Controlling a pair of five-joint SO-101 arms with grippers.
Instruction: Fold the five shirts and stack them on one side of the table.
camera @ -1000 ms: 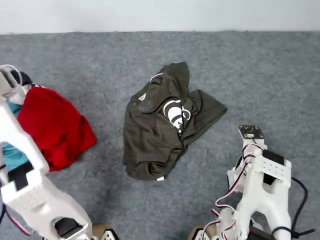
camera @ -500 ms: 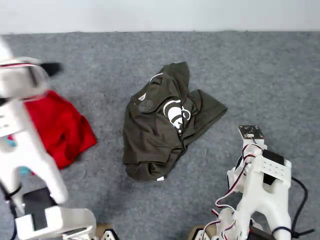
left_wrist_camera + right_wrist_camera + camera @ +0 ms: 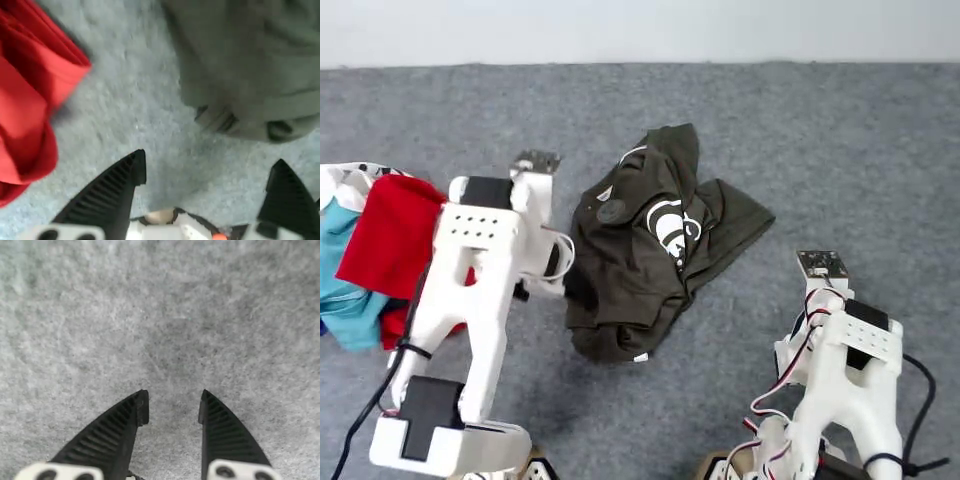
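Observation:
A crumpled dark olive shirt (image 3: 650, 250) with a white print lies in the middle of the grey carpet. A folded red shirt (image 3: 390, 235) tops a pile at the left edge, over a teal shirt (image 3: 345, 300) and a white patterned one (image 3: 340, 180). My left gripper (image 3: 210, 160) hangs open over bare carpet between the red shirt (image 3: 25, 100) and the olive shirt's hem (image 3: 240, 65), holding nothing. From above, the left arm (image 3: 485, 250) covers that gap. My right gripper (image 3: 172, 397) is open a little above bare carpet, on the right arm (image 3: 840, 340) at the lower right.
Grey carpet (image 3: 840, 130) covers the whole table up to a white wall (image 3: 640, 30) at the back. Open carpet lies to the right of and behind the olive shirt.
The left arm swung from the pile at the left edge rightward and now sits beside the olive shirt's left side. The right arm and the olive shirt have not moved.

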